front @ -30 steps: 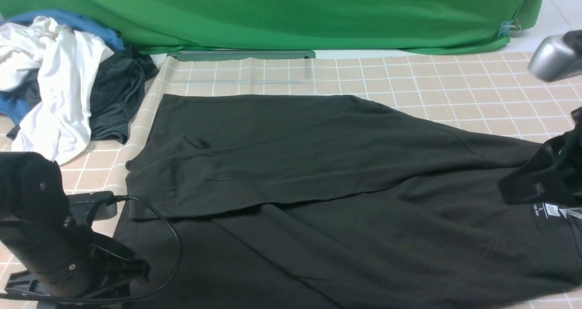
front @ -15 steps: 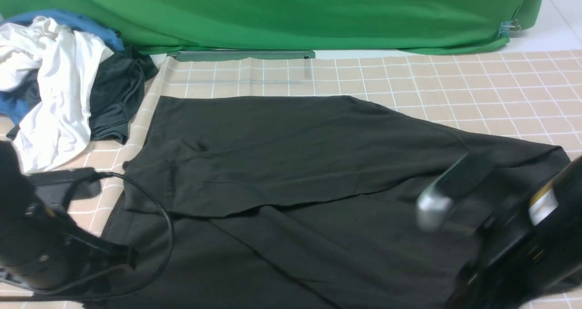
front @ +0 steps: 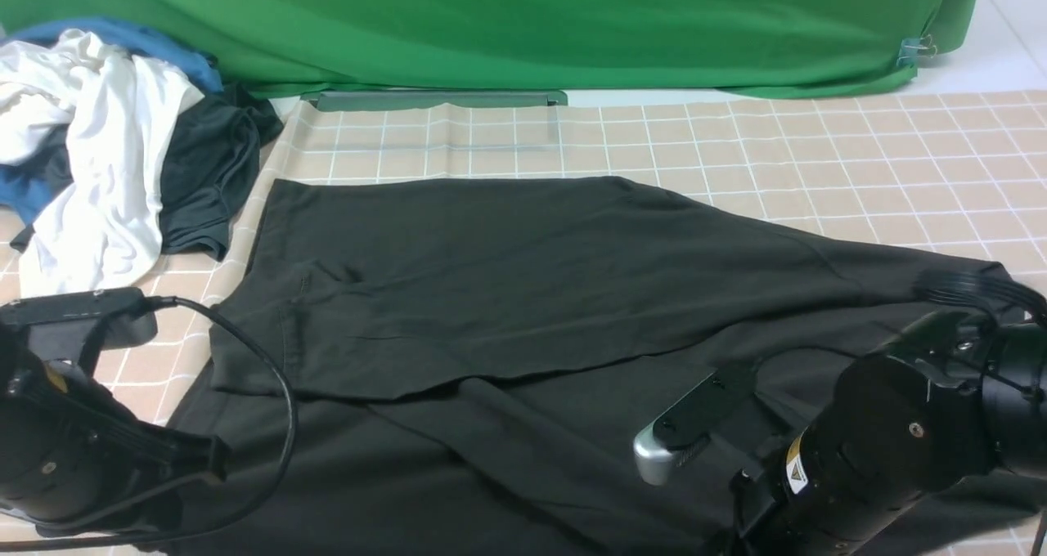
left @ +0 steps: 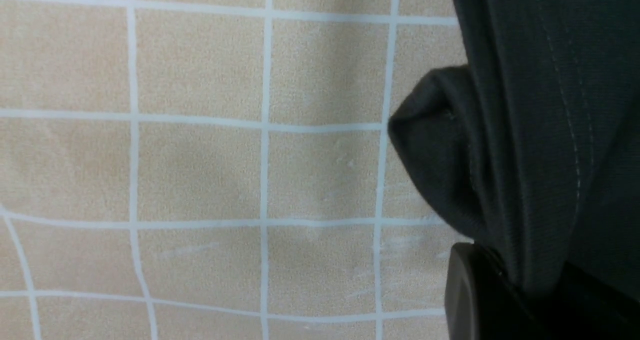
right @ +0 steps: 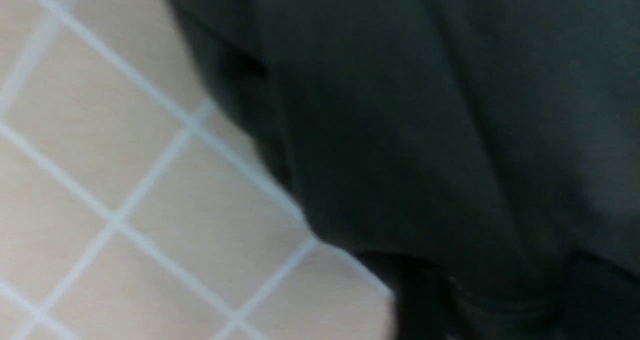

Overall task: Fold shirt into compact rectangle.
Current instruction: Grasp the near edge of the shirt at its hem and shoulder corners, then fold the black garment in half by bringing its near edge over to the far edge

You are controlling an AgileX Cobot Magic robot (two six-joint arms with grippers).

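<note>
The black shirt (front: 523,294) lies spread across the checked tablecloth, one part folded over its far half. At the near left, my left gripper (left: 530,300) is shut on the shirt's stitched edge (left: 540,105); one black finger (left: 465,290) shows beside the pinched fabric. My right arm (front: 883,450) is low over the shirt's near right part, and its jaws are hidden at the picture's bottom edge. The right wrist view is blurred and shows only dark shirt fabric (right: 425,130) over tablecloth, so I cannot make out whether that gripper is open or shut.
A pile of clothes sits at the far left: a white garment (front: 106,131), a dark grey one (front: 204,180) and a blue one (front: 123,37). A green backdrop (front: 523,24) closes the far side. The left arm's cable (front: 278,409) loops over the shirt.
The right arm swung from the collar at the far right down to the shirt's near right side. The left gripper closed on the left edge, which shifted slightly left.
</note>
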